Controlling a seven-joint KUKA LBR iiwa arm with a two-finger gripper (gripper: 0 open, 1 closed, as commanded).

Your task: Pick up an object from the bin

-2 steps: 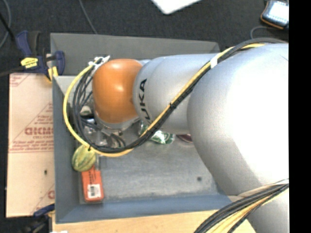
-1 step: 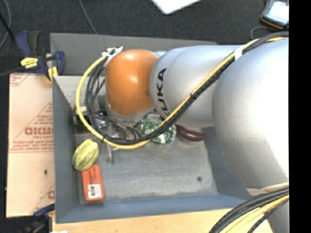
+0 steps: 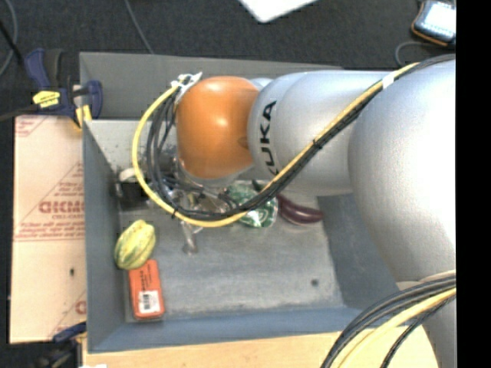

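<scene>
My gripper [image 3: 189, 239] pokes out below the orange wrist cover, low over the bin floor in its left half. A yellow-green oval fruit-like thing [image 3: 135, 244] lies just to its left, a short gap away. Below that, a flat orange box with a white label [image 3: 146, 288] rests by the front left corner. A crumpled green and white wrapper [image 3: 257, 208] lies to the gripper's right, partly under the arm. Nothing shows in the gripper.
A dark red elongated thing [image 3: 301, 211] lies right of the wrapper, half hidden by the arm. A black block with a white piece [image 3: 129, 189] sits by the left wall. The arm covers the bin's back and right side. Bare floor stretches along the front.
</scene>
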